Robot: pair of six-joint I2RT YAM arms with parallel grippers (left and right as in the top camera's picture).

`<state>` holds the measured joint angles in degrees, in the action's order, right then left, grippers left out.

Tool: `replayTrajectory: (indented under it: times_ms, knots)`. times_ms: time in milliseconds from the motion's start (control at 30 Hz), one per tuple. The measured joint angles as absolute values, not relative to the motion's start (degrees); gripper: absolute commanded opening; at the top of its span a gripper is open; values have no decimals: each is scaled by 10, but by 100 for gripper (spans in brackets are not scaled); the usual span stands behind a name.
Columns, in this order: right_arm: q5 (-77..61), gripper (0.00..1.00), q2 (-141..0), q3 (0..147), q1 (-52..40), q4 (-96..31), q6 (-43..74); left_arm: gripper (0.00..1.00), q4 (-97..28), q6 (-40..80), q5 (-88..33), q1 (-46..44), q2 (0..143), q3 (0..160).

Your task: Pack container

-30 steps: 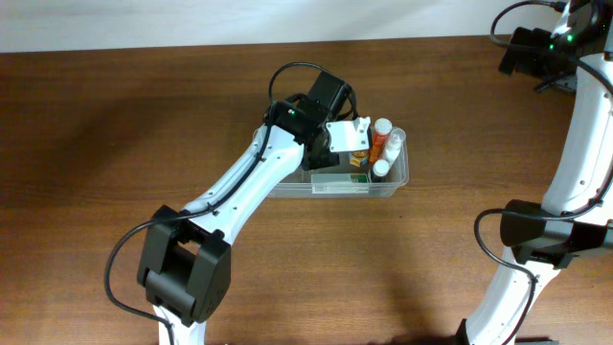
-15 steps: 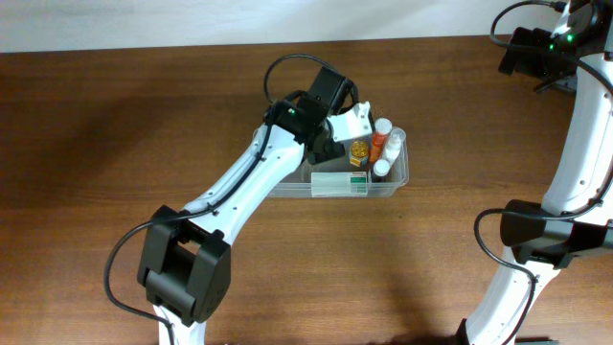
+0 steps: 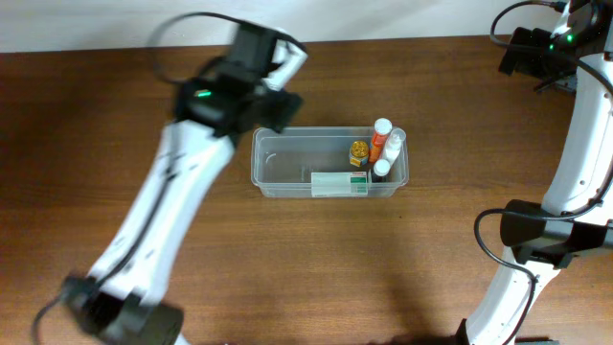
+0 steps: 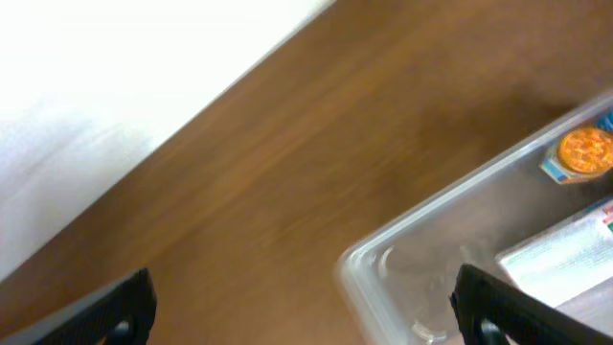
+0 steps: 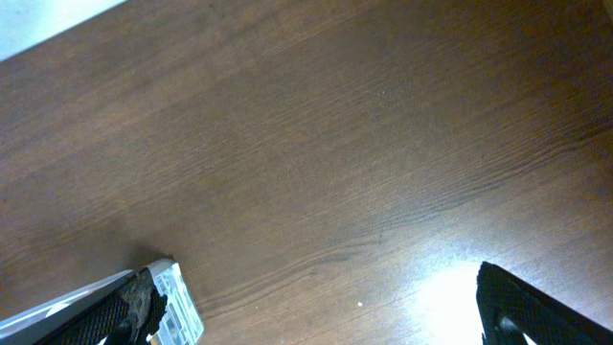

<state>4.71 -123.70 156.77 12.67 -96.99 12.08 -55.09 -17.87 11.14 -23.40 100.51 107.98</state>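
Observation:
The clear container point(image 3: 287, 165) lies in the middle of the table. At its right end it holds an orange-lidded jar point(image 3: 359, 150), two white bottles point(image 3: 382, 135), an orange tube with a white cap and a white-and-green box point(image 3: 340, 182) along the front wall. My left gripper point(image 3: 291, 54) is blurred, up behind the container's back left corner, and open with nothing in it. In the left wrist view the left gripper point(image 4: 306, 309) spans bare table and the container's corner point(image 4: 369, 264); the jar point(image 4: 584, 150) and box point(image 4: 565, 257) show at the right. My right gripper point(image 5: 326, 316) is open over bare wood.
The brown wooden table point(image 3: 86, 144) ends at a white wall along the back edge point(image 3: 115, 24). The right arm point(image 3: 584, 144) stands at the far right side. A small white ribbed piece point(image 5: 177, 305) shows beside one right finger.
The left gripper opened wide, rose out of the container's right end and swung back and left. The orange-lidded jar stays in the container. The right arm is still.

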Motion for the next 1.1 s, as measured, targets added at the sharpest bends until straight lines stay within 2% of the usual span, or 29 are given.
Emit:
replayTrajectory:
  times_ms: [233, 500, 833, 967, 1100]
  knots:
    - [47, 98, -1237, 1568, 127, -970, 120, 99, -630, -154, 114, -206, 913, 1091]
    - [47, 98, -1237, 1568, 127, -970, 120, 99, -636, -151, 114, -206, 914, 1091]
    - [47, 98, -1237, 1568, 127, -970, 121, 99, -785, -151, 100, -206, 914, 1089]
    - [47, 99, -1237, 1568, 127, -970, 120, 99, -784, -151, 90, -206, 913, 1070]
    - [47, 98, -1237, 1568, 127, -970, 120, 99, -723, -150, 86, -206, 894, 1007]
